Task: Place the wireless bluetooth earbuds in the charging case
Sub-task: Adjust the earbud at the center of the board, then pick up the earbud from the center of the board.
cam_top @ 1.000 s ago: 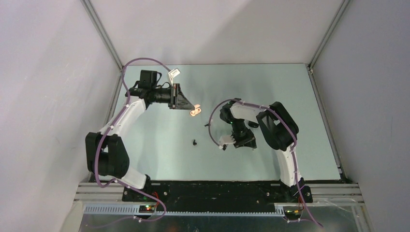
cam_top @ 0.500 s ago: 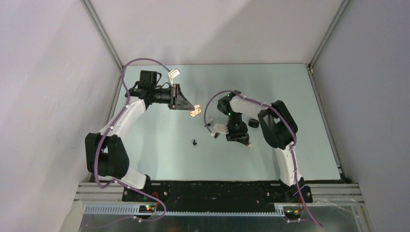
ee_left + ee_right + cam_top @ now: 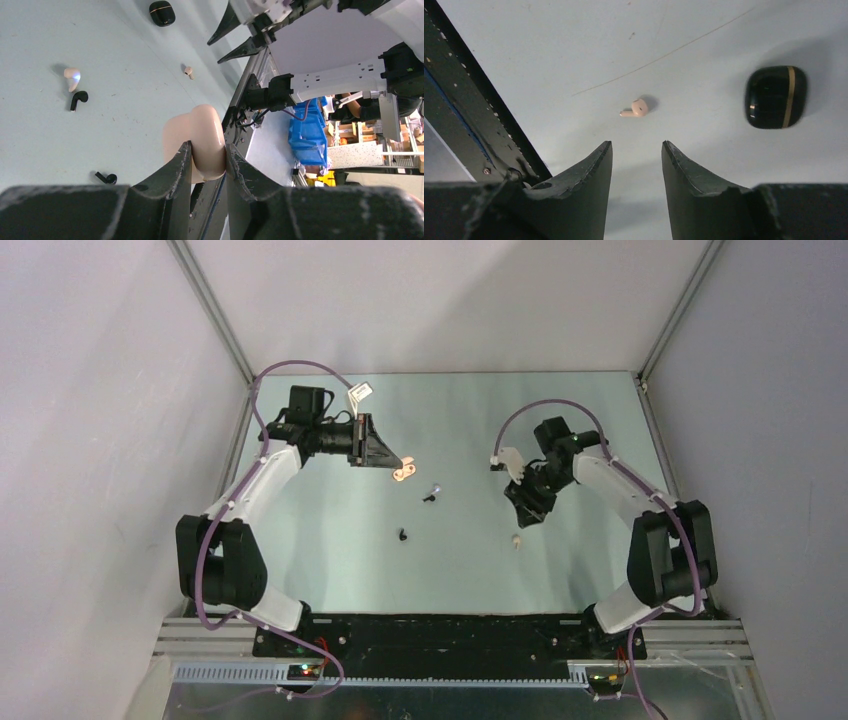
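The right arm has swung off the middle of the tabletop (image 3: 724, 30) in the last second and out to its own side. The right claw (image 3: 636, 145) now hangs low with its jaws apart and nothing between them. A cream earbud (image 3: 636, 107) lies flat just beyond its fingertips, in line with the gap, while a closed black case (image 3: 775, 96) sits well off to one side of the claw. The left claw (image 3: 208, 147) has not moved: it stays clamped on the cream charging case (image 3: 200, 125), held up off the tabletop. With the right arm gone from the centre, a second cream bud (image 3: 72, 77) and a black bud (image 3: 78, 99) show close together beyond the left claw, and another black bud (image 3: 106, 177) lies farther from it. Whether that pair was there before or only hidden is unclear. No bud is in the held case yet. The swing reads as the right claw lining up to pick the cream earbud, which would then have to cross to the left claw.
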`<state>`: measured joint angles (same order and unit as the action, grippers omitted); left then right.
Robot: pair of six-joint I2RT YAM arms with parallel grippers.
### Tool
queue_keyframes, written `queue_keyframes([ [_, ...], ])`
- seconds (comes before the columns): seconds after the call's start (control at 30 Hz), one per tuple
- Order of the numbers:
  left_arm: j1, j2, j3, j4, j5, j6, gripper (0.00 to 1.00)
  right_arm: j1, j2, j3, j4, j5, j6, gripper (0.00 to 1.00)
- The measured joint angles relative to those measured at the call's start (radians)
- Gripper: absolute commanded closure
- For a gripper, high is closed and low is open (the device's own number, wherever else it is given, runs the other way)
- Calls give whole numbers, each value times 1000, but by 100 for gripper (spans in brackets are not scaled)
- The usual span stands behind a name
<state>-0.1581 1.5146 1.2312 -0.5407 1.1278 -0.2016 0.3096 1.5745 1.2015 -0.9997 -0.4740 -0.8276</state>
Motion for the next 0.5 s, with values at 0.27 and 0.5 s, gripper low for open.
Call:
queue_keyframes([
  [0.27, 0, 0, 0, 0, -1, 0, 100, 11, 99, -73, 129, -25, 58, 57],
  [0.5, 0, 0, 0, 0, -8, 0, 100, 34, 158, -74, 176, 26, 71, 54],
])
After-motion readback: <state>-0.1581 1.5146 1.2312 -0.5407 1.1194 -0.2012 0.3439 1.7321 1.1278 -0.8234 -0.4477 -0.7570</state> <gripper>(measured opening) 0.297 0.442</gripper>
